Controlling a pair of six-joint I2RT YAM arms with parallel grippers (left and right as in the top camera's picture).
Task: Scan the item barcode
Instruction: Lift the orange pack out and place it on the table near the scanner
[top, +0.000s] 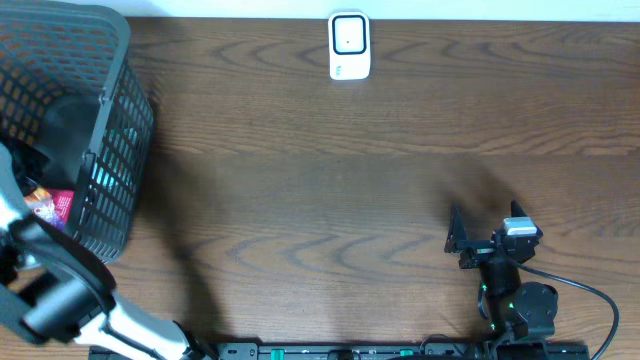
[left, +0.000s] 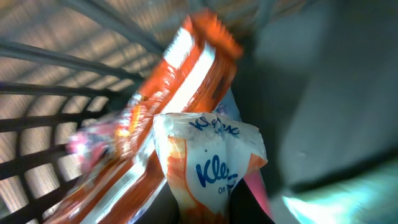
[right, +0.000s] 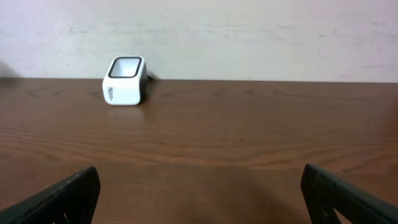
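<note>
Left wrist: tissue pack (left: 208, 165) at six o'clock; left gripper's hold, we cannot tell; right gripper (right: 199, 183) spread. We advise lifting straight.

Left on the table (top: 330, 190) a basket (top: 125, 140) with packets (top: 48, 206) inside; scanner (top: 349, 46) at the far edge.

A dark wood-grain table (right: 249, 124) meets a plain pale wall (right: 249, 37) behind.

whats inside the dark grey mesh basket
A white-and-orange Kleenex tissue pack and a shiny orange-and-white packet lie in the dark grey plastic mesh basket. Anything beneath them is hidden.
</note>
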